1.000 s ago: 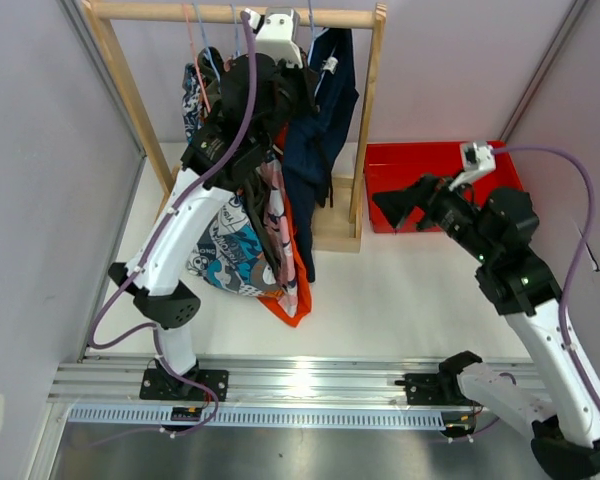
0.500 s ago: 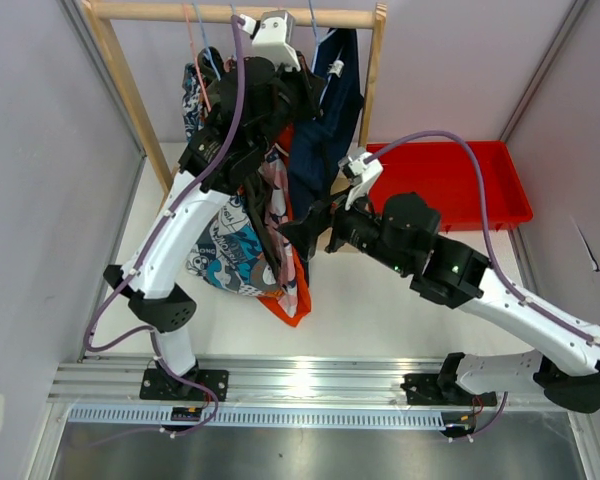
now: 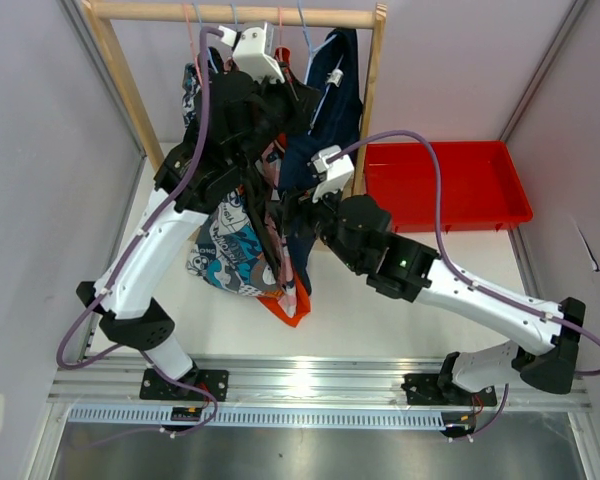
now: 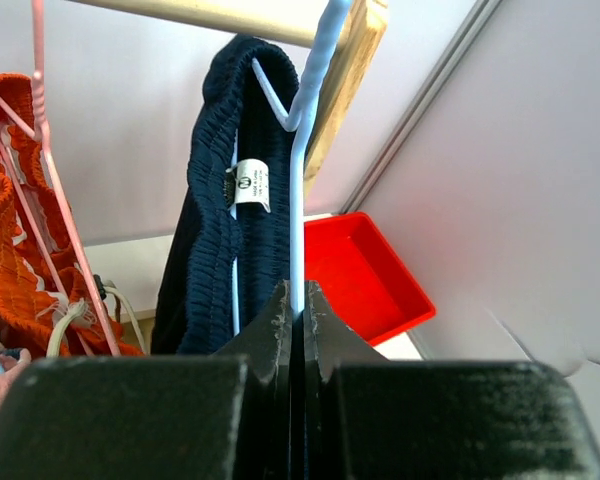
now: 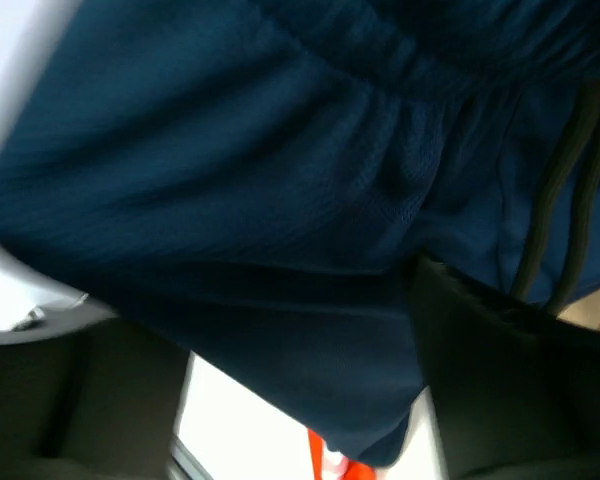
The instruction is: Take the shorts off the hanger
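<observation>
Left end effector (image 4: 292, 320) clenched on the blue hanger (image 4: 298, 200) so it can't swing, navy shorts (image 4: 205, 250) hang on it at the far right of the rail (image 4: 200, 15), right end effector (image 5: 290, 380) released w/ jaws straddling the fabric, prob for the pull.

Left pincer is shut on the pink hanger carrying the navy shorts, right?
Not quite: that hanger is light blue, not pink. The left wrist view shows the left pincer shut on the light blue hanger carrying the navy shorts.
</observation>
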`<move>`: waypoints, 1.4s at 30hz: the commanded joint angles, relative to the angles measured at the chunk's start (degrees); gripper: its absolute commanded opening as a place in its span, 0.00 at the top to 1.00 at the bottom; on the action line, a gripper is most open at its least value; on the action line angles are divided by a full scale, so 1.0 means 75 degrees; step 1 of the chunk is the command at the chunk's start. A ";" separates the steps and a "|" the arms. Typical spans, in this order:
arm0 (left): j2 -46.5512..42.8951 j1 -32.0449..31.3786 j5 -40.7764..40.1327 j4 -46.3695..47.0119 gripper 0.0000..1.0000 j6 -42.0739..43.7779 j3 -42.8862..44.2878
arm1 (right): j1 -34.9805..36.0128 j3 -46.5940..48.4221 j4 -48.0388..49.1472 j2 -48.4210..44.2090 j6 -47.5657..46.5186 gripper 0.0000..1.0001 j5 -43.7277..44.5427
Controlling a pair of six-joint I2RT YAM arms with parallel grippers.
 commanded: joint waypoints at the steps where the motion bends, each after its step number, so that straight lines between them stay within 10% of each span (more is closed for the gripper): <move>1: -0.0552 -0.0060 0.0174 0.0994 1.00 -0.0260 0.0053 | 0.0154 -0.0088 0.0935 0.0169 -0.0178 0.30 0.0567; 5: -0.0669 -0.0060 0.0104 0.0971 1.00 -0.0202 -0.0087 | 0.0634 -0.0392 0.1229 0.0099 -0.0471 0.99 0.0812; 23: -0.0284 0.0385 -0.0857 0.1299 1.00 0.0876 0.0157 | 0.5578 -0.0990 0.0070 -0.0312 0.0135 1.00 0.4691; 42: -0.1312 0.0526 0.1320 -0.1135 1.00 0.0093 -0.0167 | 0.3977 -0.1378 0.1147 -0.0755 -0.0822 1.00 0.4389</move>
